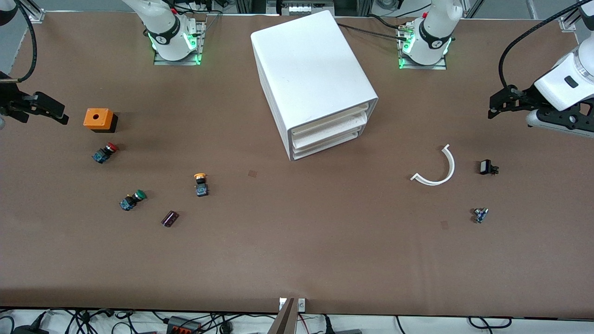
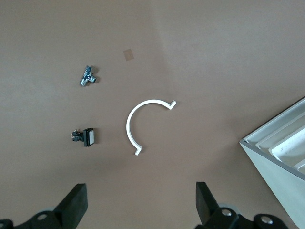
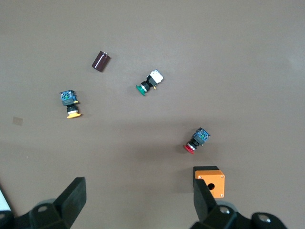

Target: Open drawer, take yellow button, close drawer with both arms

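On the brown tabletop [image 1: 297, 260], nearest the front camera, lie a small metal part [image 1: 480, 215] toward the left arm's end and a dark purple cylinder [image 1: 170, 218] toward the right arm's end. A little farther sit the green button [image 1: 132, 200] and the button [image 1: 201, 184], its orange-yellow cap pointing away from the camera. Farther again are a white curved clip [image 1: 436, 169], a small black switch [image 1: 487, 167] and the red button [image 1: 105, 153], then an orange box [image 1: 98, 119]. The cabinet [image 1: 311, 79] stands mid-table, its top drawer [image 1: 329, 119] shut, well apart from the button. The left gripper [image 1: 503, 103] hangs over the table's edge at its own end, jaws spread and empty; the right gripper [image 1: 44, 109] waits likewise at its end beside the orange box, jaws spread.
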